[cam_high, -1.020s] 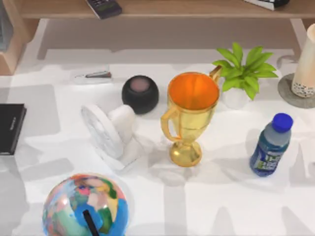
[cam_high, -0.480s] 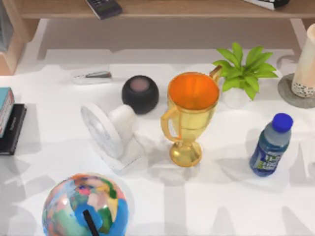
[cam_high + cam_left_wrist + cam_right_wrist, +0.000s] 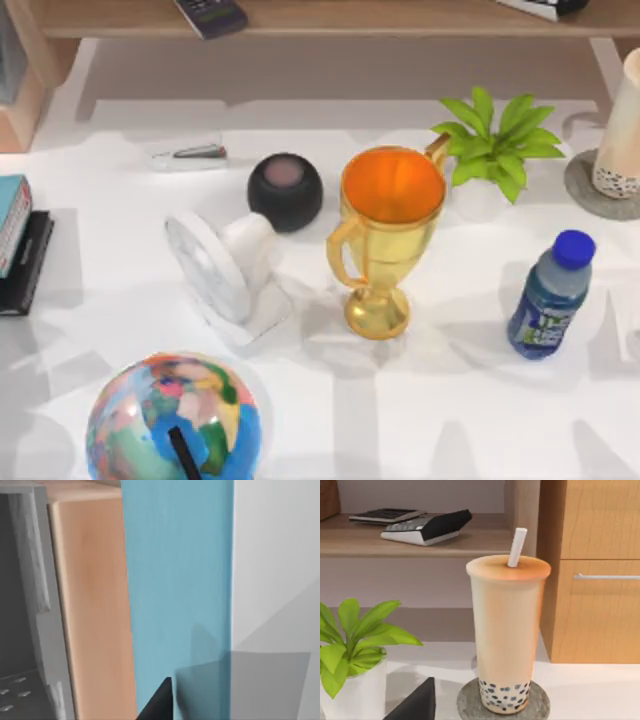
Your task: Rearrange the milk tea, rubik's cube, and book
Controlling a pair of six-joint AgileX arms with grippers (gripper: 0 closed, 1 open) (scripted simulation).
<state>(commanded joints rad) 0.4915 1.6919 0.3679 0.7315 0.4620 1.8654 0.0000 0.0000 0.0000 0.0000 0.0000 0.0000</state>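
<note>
1. The book (image 3: 10,220) lies at the worktop's far left edge, stacked on the flat black book (image 3: 28,262); the left wrist view looks close down on its teal cover (image 3: 177,580). I judge the book step to be in hand or just finishing
2. Whether the left jaws are apart, together or clamped on the book I cannot tell
3. The milk tea (image 3: 506,635) stands upright on a round grey coaster (image 3: 540,705) at the far right edge, near the potted plant (image 3: 500,135). The right wrist view faces it from close by; that arm's jaws I cannot tell either
4. Next move, in my judgement: the right arm closes on the cup low, keeping it upright
</note>
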